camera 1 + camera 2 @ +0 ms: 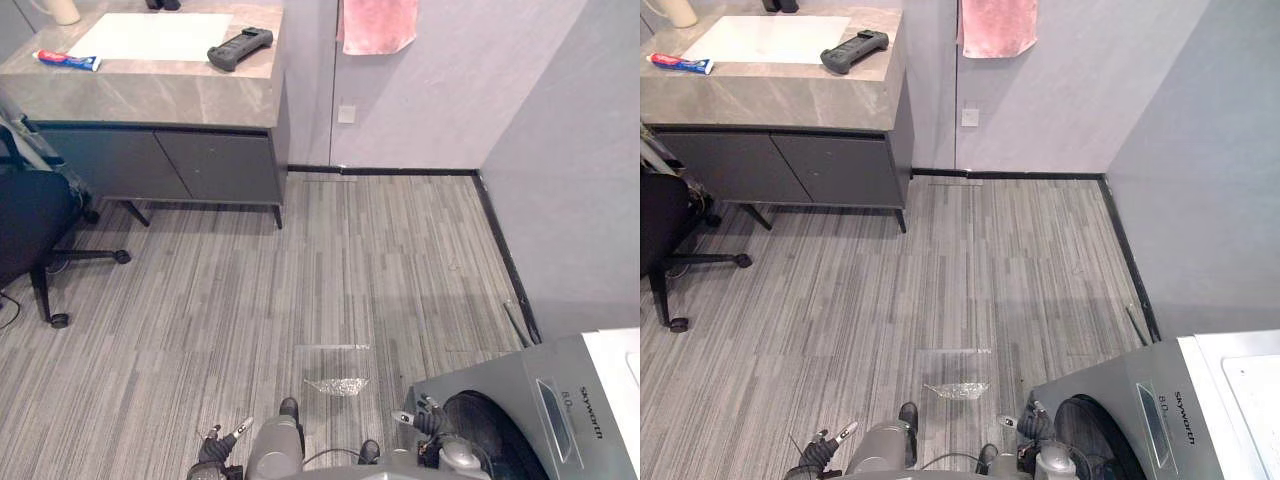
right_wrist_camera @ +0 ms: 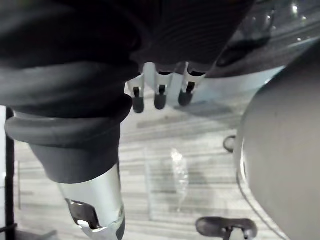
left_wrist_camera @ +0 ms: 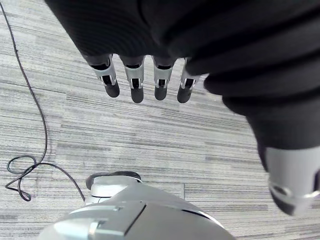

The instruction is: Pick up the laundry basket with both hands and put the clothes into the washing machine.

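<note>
Overhead, washing machine [image 1: 505,388]; left hand [image 3: 136,80], right hand [image 2: 160,94] slack.

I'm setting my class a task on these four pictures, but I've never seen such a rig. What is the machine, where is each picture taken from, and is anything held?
This is a walking humanoid robot. Two pictures come from a stereo camera on its head, looking down at a grey striped floor. The other two come from cameras on its wrists, looking along each hand. The left hand and right hand are open and hold nothing. A grey front-loading washing machine stands at the robot's right. Ahead, a grey stone counter carries a red and blue toothpaste tube and a black handheld controller; a pink towel hangs on the wall.
</note>
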You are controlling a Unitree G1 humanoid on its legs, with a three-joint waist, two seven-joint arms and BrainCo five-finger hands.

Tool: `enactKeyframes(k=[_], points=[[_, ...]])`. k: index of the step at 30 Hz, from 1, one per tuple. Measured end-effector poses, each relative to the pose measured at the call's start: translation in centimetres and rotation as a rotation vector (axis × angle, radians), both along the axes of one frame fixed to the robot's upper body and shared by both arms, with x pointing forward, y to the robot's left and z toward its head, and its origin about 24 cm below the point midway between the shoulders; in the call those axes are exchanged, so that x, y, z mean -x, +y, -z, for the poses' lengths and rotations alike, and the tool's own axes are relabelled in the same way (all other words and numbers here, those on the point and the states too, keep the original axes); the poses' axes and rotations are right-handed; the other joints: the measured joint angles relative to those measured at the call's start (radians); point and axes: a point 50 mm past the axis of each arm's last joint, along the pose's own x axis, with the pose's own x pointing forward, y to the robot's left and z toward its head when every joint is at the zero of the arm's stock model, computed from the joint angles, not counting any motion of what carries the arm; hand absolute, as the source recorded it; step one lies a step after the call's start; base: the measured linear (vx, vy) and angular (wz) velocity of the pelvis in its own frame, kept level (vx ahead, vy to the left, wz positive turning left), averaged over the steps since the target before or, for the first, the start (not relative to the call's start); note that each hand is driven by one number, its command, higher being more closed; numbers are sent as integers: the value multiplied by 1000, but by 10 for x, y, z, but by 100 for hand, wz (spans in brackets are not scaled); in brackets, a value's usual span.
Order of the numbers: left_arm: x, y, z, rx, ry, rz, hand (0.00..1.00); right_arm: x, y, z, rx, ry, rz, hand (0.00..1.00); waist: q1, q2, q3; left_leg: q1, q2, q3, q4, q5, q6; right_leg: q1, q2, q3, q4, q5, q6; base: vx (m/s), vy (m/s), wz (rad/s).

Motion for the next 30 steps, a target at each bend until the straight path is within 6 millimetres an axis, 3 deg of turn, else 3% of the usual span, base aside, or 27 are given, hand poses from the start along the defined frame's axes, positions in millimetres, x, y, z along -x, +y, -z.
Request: enactKeyframes(k=[6, 8, 11, 16, 18, 21, 24, 30], points=[[8, 6, 2, 3, 32, 6, 0, 9, 2, 6, -22, 47, -24, 0, -4, -35, -29, 122, -58, 53, -184, 65, 11, -29, -57, 32, 67, -30, 21, -20, 24, -20], [11, 6, 3, 9, 47, 4, 0, 9, 1, 8, -12, 66, -43, 0, -9, -37, -31, 176, -87, 53, -311, 127, 22, -33, -76, 26, 68, -32, 23, -40, 39, 14], [14, 6, 4, 18, 50, -4, 0, 16, -5, 10, -3, 101, -54, 0, -13, -38, -32, 204, -113, 40, -390, 160, 30, -34, -97, 12, 75, -37, 34, -25, 67, 21], [22, 10, 4, 42, 51, -52, 0, 21, -6, 12, 5, 121, -78, 0, -30, -47, -38, 202, -138, -2, -386, 157, 40, 10, -108, -29, 33, -44, 40, 41, 49, 28], [22, 12, 3, 61, 38, -86, 0, 21, -3, 12, 4, 122, -95, 0, -30, -58, -43, 117, -137, -17, -253, 105, 48, 10, -108, -53, 14, -46, 35, 69, 8, 34], [22, 10, 4, 74, 32, -108, 0, 20, -5, 12, 13, 120, -108, 0, -26, -47, -36, 8, -113, -45, -50, 28, 63, 28, -93, -81, -2, -22, 38, 78, 29, 28], [23, 8, 4, 82, 26, -137, 0, 14, -2, 10, 14, 106, -130, 0, -3, -43, -33, 1, -106, -42, -67, 33, 56, 20, -86, -78, -23, -4, 40, 4, -10, -3], [28, 6, 5, 73, 31, -116, 0, 4, 9, 6, 13, 61, -189, 0, 0, -30, -36, 45, -104, 3, -211, 95, 38, -18, -84, -45, -48, 19, 32, -51, -18, -23]])
